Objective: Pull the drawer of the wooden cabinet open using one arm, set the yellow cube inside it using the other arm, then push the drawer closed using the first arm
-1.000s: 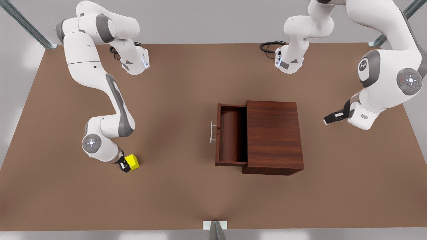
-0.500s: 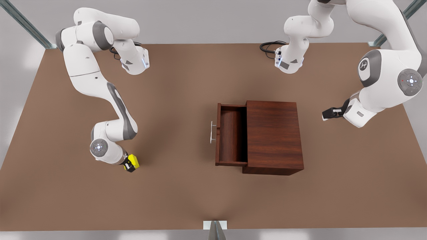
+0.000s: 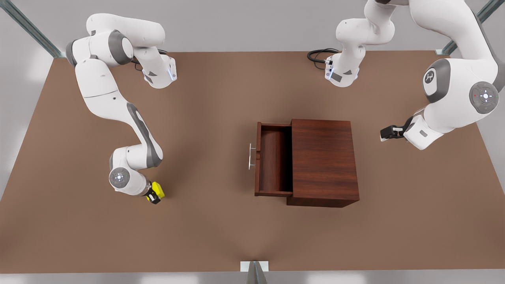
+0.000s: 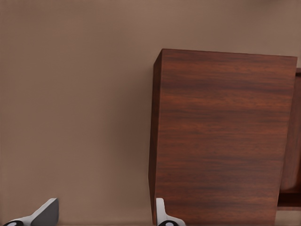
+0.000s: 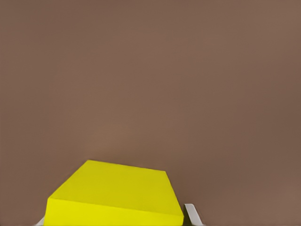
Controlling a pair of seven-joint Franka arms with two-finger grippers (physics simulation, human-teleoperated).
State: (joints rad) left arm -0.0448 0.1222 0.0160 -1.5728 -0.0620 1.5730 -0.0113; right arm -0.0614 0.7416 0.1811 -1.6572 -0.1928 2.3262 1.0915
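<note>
colours on the brown table (image 3: 213, 228)
yellow cube (image 3: 158, 190) is plain bright yellow; wooden cabinet (image 3: 323, 161) and drawer (image 3: 272, 157) are dark reddish-brown with horizontal grain; handle (image 3: 250, 156) is silver; arms are white and grey.

The wooden cabinet (image 4: 221, 136) stands on the brown table (image 4: 75, 103), its top face showing dark horizontal grain and one shaded side wall turned toward the bare tabletop. Beyond the cabinet's far edge a narrow strip of the pulled-out drawer (image 4: 292, 165) sticks out. The two pale fingertips (image 4: 47, 212) of the left gripper (image 4: 106, 214) stand well apart with bare table between them; one of them lies at the cabinet's near corner in this view. The gripper holds nothing.
</note>
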